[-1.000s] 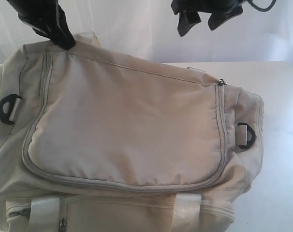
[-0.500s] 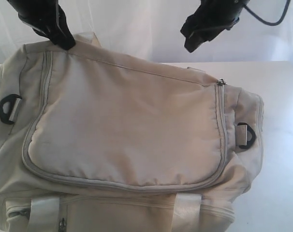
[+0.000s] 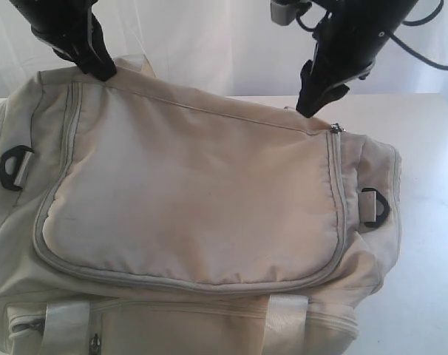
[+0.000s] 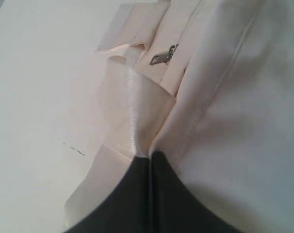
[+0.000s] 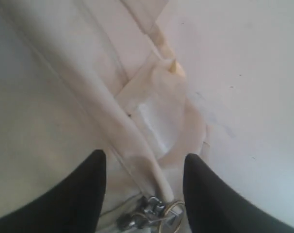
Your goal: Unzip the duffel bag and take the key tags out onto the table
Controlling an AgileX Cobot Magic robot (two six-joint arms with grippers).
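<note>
The wide white table (image 3: 431, 222) runs out to a pale backdrop, and the large cream-beige fabric duffel bag (image 3: 187, 192) fills most of my exterior view. Its U-shaped zip flap is fully closed. The coloured plastic key tags are nowhere in sight, so I judge them to be inside the bag.

The small metal zip slider with its ring pull (image 3: 338, 128) sits at the bag's far right corner, just above the black D-ring (image 3: 375, 207) on that end. My right gripper (image 3: 313, 100) hangs directly over that corner. In the right wrist view its fingers (image 5: 96, 194) stand apart, with the slider and ring (image 5: 159, 213) between them near the tips.

At the bag's far left corner the fingers of my left gripper (image 3: 98, 66) are pressed together. They appear to pinch a fold of the bag where the pale webbing strap (image 4: 132, 111) meets the body.

The step in hand is catching the pull. I want to ease the right gripper down until the ring sits squarely between the pads, then close on the metal alone and not the flap cloth. After that I'd draw the slider along the zip line, with the left grip holding that corner as an anchor so the bag cannot drag.
</note>
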